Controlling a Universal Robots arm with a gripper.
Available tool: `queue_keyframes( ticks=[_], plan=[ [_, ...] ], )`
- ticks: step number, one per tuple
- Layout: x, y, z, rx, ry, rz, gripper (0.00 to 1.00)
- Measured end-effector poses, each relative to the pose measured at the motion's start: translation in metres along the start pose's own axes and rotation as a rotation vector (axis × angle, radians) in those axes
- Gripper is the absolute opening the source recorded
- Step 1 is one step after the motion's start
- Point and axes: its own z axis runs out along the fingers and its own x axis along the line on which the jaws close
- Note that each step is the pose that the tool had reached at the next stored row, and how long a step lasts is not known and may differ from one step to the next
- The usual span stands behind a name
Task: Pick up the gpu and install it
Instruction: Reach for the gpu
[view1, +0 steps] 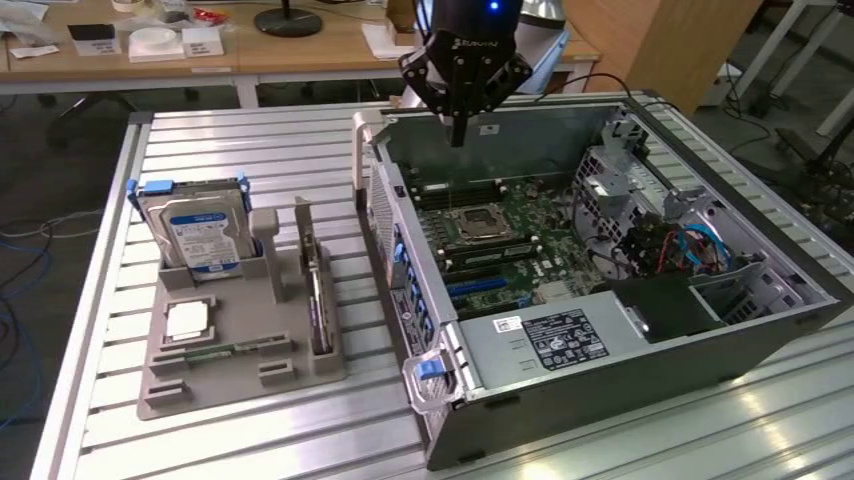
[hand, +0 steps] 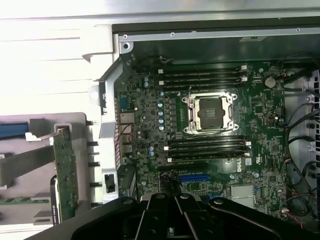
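Gripper (view1: 458, 138): black, angular linkage, tapering to a narrow tip.
Marking: pale lettering (view1: 470, 43) across the body, unreadable.
Wrist (view1: 465, 18): black housing, small blue light (view1: 494, 7); grey arm section (view1: 538, 22) alongside.

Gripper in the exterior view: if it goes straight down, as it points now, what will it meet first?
Most likely the motherboard inside the open computer case. The gripper points down, shut and empty, above it; the wrist view suggests a spot near the blue slot, but depth is unclear.

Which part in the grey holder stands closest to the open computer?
The gpu, the thin card on edge; the blue-labelled hard drive stands farther off.
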Motion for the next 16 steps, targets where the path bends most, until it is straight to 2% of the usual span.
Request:
queue_keyframes(
  ticks=[16],
  plan=[
    [0.016, -0.0012, -0.0002, 0.0, 0.0, 0.0, 0.11]
  ],
)
